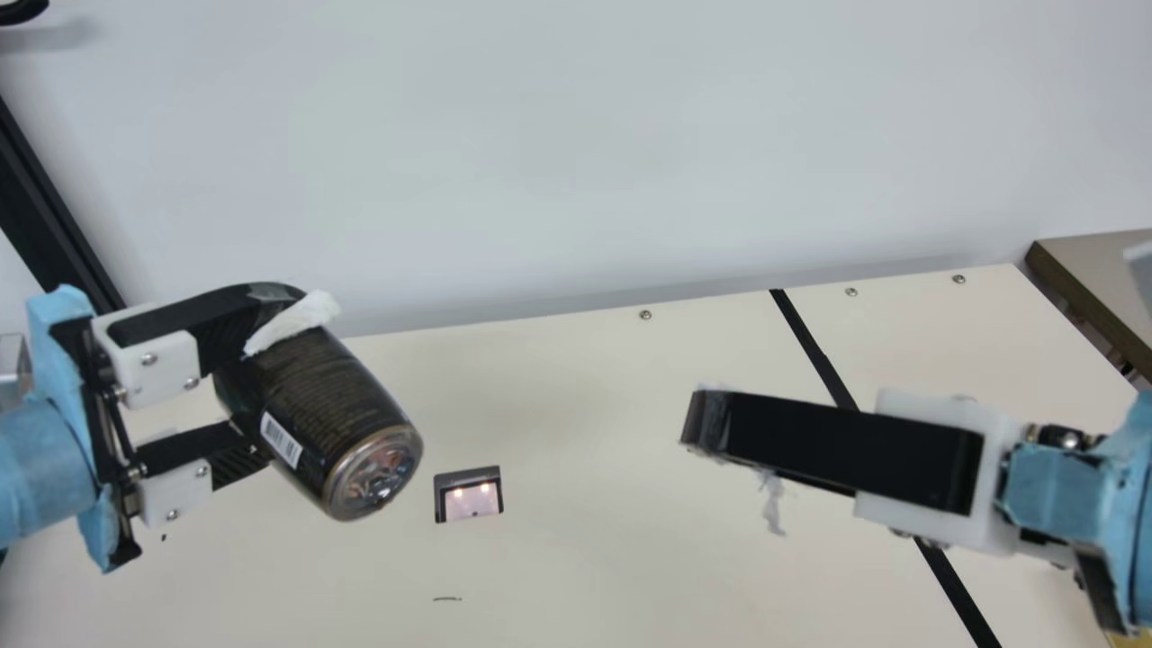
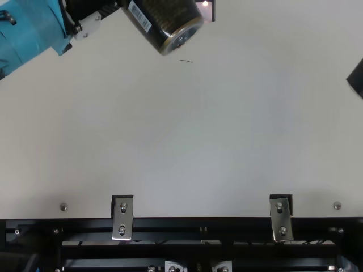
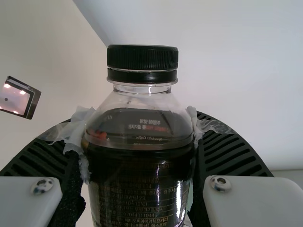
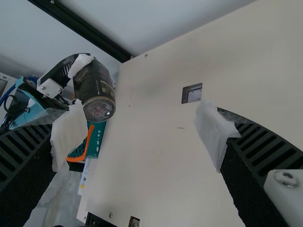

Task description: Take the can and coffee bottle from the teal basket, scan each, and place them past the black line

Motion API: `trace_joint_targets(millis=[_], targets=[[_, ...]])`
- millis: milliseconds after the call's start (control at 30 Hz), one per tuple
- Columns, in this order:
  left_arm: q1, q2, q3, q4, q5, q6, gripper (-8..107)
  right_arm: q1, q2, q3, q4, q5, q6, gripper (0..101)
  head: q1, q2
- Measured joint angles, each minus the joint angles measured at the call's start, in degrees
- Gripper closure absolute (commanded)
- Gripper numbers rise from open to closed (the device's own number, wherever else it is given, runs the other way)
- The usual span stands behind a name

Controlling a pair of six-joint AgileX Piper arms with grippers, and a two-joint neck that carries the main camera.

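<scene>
- The left gripper is clamped on the bottle, which hangs tilted, base toward 5 o'clock in the main view; a loose squeeze there would let it slide out.
- The scanner sits at about 4 o'clock from the bottle. The barcode faces the neck camera more than the glass, so the likeliest fault is a missed read, cured by a roll of the wrist.
- White wrap pads the grip (rather ragged stuff) and could bunch, twisting the bottle or creeping over the code.
- The right gripper is spread and empty; in the main view it is at 3 o'clock from the bottle, and could block the way to the black line.
- The basket is by the table's edge; a low swing might clip it.
</scene>
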Motion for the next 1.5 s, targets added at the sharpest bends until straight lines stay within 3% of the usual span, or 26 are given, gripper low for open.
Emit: trace_joint_targets(millis=[333, 733, 1267, 1500], targets=[[0.0, 0.0, 0.0, 0.0, 0.0, 0.0, 89, 7.25, 7.55, 0.53, 3.92, -5.74, 0.69, 0, 0.0, 0.0], [0.0, 0.0, 0.0, 0.0, 0.0, 0.0, 89, 17.91, 19.7, -1.79, 9.85, -12.96, -0.05, 0, 0.0, 0.0], [0.0, 0.0, 0.0, 0.0, 0.0, 0.0, 89, 22.18, 33.39, -3.81, 24.34, -13.84, -5.11, 0, 0.0, 0.0], [0.0, 0.0, 0.0, 0.0, 0.0, 0.0, 89, 25.31, 36.88, -5.01, 27.03, -14.89, -5.57, 0, -0.29, 0.0]])
